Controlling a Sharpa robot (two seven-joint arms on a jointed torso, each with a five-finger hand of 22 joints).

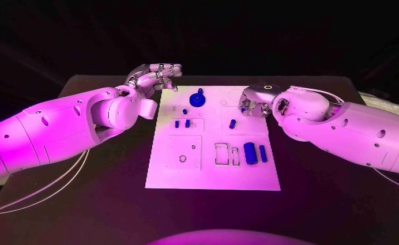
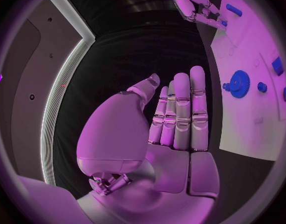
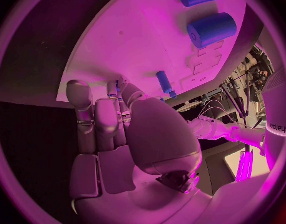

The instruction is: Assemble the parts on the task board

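Note:
The white task board [image 1: 166, 173] lies mid-table. On it are a blue gear [image 1: 197, 99], three small blue pieces [image 1: 177, 123], a short peg [image 1: 233, 123], a thick blue cylinder [image 1: 250, 153] and a thin rod [image 1: 263, 153]. My left hand [image 1: 154, 78] hovers off the board's far left corner, its fingers [image 2: 182, 109] straight and holding nothing. The gear [image 2: 239, 83] lies beside it. My right hand [image 1: 253, 104] reaches down onto the board's far right part. Its thumb and a fingertip are closing on a small blue part [image 3: 120, 83], mostly hidden. The peg [image 3: 164, 82] and cylinder [image 3: 211, 30] lie nearer to me.
Several outlined recesses [image 1: 226, 154] mark the board's near half, with a larger square one [image 1: 184, 153] to their left. Black table [image 1: 324, 187] surrounds the board. White cables [image 1: 50, 190] trail under my left arm.

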